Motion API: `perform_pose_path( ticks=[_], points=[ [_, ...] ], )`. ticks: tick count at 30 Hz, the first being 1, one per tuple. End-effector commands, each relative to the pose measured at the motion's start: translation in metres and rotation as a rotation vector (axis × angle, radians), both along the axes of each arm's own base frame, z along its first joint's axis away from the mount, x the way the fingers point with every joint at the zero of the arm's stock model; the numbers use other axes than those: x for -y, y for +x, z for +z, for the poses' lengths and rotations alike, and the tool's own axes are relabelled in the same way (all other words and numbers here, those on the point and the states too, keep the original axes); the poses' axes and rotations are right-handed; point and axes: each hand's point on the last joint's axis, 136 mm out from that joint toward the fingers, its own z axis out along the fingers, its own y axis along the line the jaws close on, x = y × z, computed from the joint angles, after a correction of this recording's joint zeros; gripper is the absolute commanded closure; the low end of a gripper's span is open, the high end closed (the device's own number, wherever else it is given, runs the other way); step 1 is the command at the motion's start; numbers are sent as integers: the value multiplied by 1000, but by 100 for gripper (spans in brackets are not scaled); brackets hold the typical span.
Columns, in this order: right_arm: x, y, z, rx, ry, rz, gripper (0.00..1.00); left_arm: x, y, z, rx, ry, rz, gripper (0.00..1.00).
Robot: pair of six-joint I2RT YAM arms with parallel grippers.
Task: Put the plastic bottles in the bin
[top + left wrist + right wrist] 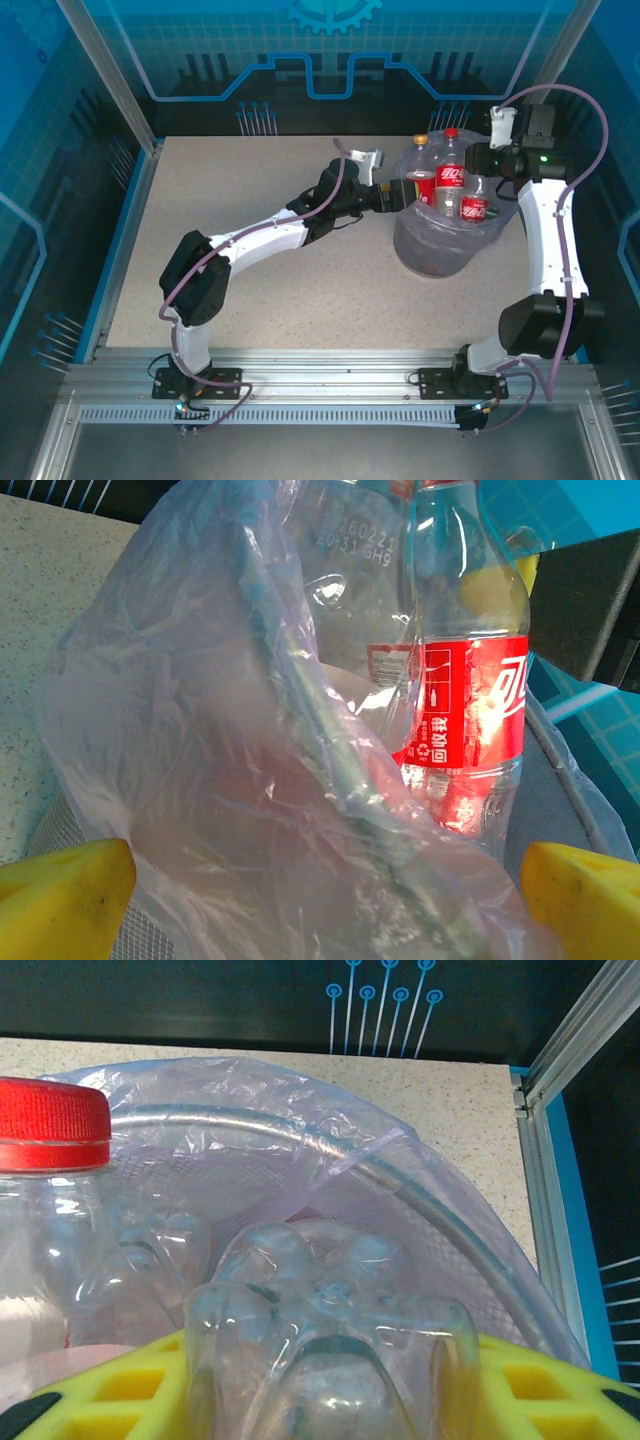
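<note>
So, left side first: the left gripper [388, 196] was parked against the left rim of the bin [430, 258] with its jaws spread wide. From its wrist cam we saw its yellow fingertips [62, 892] well apart, with the liner bag [200, 740] bunched up between them. As far as we could tell they weren't pinching anything.

The bin itself sat toward the back right of the worktop [250, 290]. A yellow-capped bottle [421, 165] and a red-capped bottle [451, 165] stood in it, necks poking above the rim, with a third red-label bottle [474, 205] just to their right.

On the right, the right gripper [482, 162] hovered over the far right rim, clamped narrow on a clear bottle [330, 1350]. Its lumpy base was wedged between the yellow pads [540, 1390], right above the liner. We couldn't tell for sure which bottle in the overhead shot that was.

Our read: nearly done. Every bottle we could spot was in or over the bin, so what's left looks like just letting this one go.
</note>
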Motion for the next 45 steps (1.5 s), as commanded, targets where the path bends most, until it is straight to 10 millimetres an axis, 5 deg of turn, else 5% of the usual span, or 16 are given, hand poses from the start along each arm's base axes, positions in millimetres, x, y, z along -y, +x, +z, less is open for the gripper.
perform_pose_path(
  ticks=[1,11,14,19,29,38,45],
  points=[
    [-17,-12,-43,-169,87,49,58,3,2,-23,-47,56,9,1],
    [-2,-35,57,21,63,-17,21,0,1,-12,-28,59,9,1],
    [15,-48,69,47,91,-99,16,-2,2,-11,-23,65,17,1],
    [54,-66,50,36,172,-264,18,-2,1,-11,-25,61,15,1],
    [54,-50,-4,56,533,-188,15,-2,0,-11,-25,60,8,1],
    [23,-31,-15,57,730,-43,20,-16,5,-10,-27,55,41,1],
    [-26,-16,-32,-16,780,71,21,-37,10,-1,-13,47,81,1]
  ],
)
